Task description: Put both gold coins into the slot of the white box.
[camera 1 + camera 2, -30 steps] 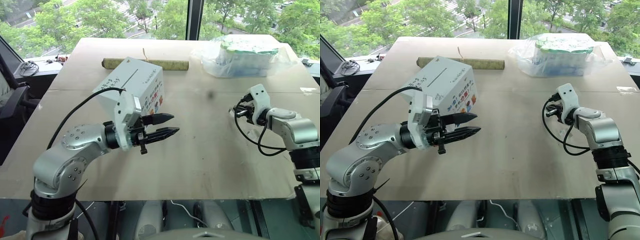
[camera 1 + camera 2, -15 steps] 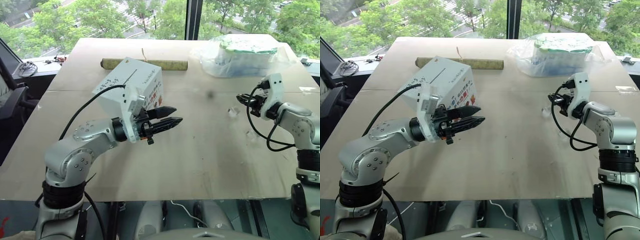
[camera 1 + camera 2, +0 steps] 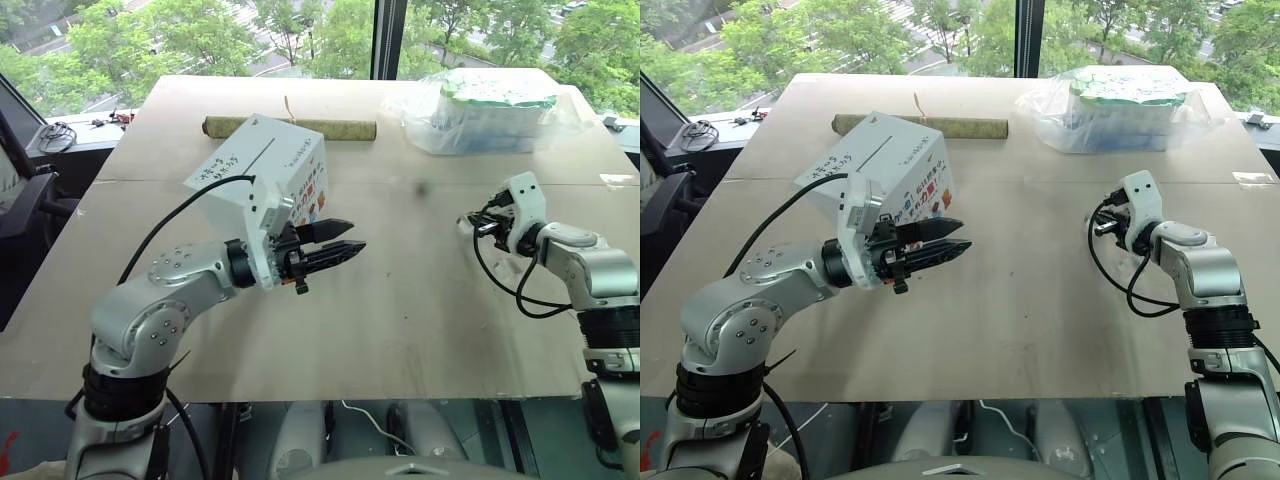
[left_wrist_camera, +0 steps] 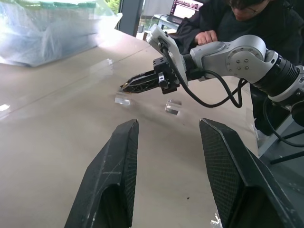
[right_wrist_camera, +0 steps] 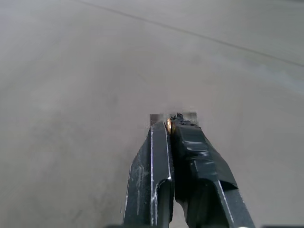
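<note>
Right wrist view shows the right pincer (image 5: pixel 170 124) clenched on a gold coin (image 5: pixel 168 125), a thin glint of yellow nipped between the tips. Seen from the head, that pincer (image 3: pixel 480 224) hangs just above the desk (image 3: pixel 420 320) on its right side, well apart from the white box (image 3: pixel 262 170), which sits tilted at the left with its handwritten face and slot (image 3: pixel 253 156) turned upward. The left pincer (image 3: pixel 345 243) hovers released and empty, just in front of the box's cartoon side.

To do the carry well, I judge the right arm should travel across to the box with the coin edge-on, line the disc up with the length of the slit, and let go only once its rim is inside; the left pincer could steady the box.

Two clear scraps (image 4: pixel 122 98) lie on the desk beneath the right pincer; I cannot make out a second coin there. A plastic-wrapped green-and-white bundle (image 3: pixel 486 110) sits at the far right. What the box holds is hidden.
</note>
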Motion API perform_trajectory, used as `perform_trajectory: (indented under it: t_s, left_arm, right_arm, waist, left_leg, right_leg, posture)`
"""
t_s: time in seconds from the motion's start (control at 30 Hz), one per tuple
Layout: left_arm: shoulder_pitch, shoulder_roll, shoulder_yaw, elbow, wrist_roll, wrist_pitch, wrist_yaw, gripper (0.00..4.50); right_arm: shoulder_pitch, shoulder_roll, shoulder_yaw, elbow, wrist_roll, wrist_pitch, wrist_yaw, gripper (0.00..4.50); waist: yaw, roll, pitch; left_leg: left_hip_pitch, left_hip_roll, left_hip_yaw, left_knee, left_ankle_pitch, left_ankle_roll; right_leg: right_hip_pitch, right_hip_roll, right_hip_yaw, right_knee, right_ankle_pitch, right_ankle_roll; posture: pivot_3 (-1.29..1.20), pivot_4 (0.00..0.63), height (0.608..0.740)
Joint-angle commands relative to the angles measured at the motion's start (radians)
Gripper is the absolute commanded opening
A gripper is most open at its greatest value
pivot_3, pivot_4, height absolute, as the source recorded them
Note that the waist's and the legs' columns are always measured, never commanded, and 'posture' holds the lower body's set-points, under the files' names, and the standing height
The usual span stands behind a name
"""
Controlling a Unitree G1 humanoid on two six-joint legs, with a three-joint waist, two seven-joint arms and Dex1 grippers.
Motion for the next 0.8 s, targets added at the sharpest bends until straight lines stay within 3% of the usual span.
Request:
perform_trajectory:
  t_s: [0.03, 0.6, 0.7, 0.8]
  left_arm:
    - [0.002, 0.009, 0.017, -0.045, -0.015, -0.016, 0.008, 2.05]
    - [0.012, 0.022, 0.009, -0.048, -0.001, -0.039, 0.004, 2.05]
    - [0.017, 0.024, 0.006, -0.051, -0.001, -0.043, 0.005, 2.05]
    - [0.021, 0.028, 0.006, -0.053, -0.001, -0.045, 0.005, 2.05]
  right_arm:
    - [-0.006, 0.0, -0.004, -0.011, -0.017, -0.034, 0.008, 0.02]
    - [-0.011, 0.017, 0.023, 0.007, -0.066, -0.06, 0.031, 0.02]
    - [-0.011, 0.02, 0.023, 0.007, -0.071, -0.061, 0.036, 0.91]
    - [-0.018, 0.03, 0.015, 0.013, -0.079, -0.063, 0.019, 2.31]
  waist:
    - [0.0, 0.0, 0.0]
    - [-0.001, 0.0, 0.0]
    - [-0.001, 0.0, 0.0]
    - [-0.001, 0.0, 0.0]
  left_leg:
    - [0.0, 0.0, 0.0, 0.0, 0.0, 0.0]
    - [0.0, 0.0, 0.0, 0.0, 0.0, 0.0]
    - [0.0, 0.0, 0.0, 0.0, 0.0, 0.0]
    - [0.0, 0.0, 0.0, 0.0, 0.0, 0.0]
  right_leg:
    - [0.0, 0.0, 0.0, 0.0, 0.0, 0.0]
    - [0.0, 0.0, 0.0, 0.0, 0.0, 0.0]
    - [0.0, 0.0, 0.0, 0.0, 0.0, 0.0]
    - [0.0, 0.0, 0.0, 0.0, 0.0, 0.0]
  posture:
    - [0.0, 0.15, 0.74]
    - [0.0, 0.15, 0.74]
    - [0.0, 0.15, 0.74]
    - [0.0, 0.15, 0.74]
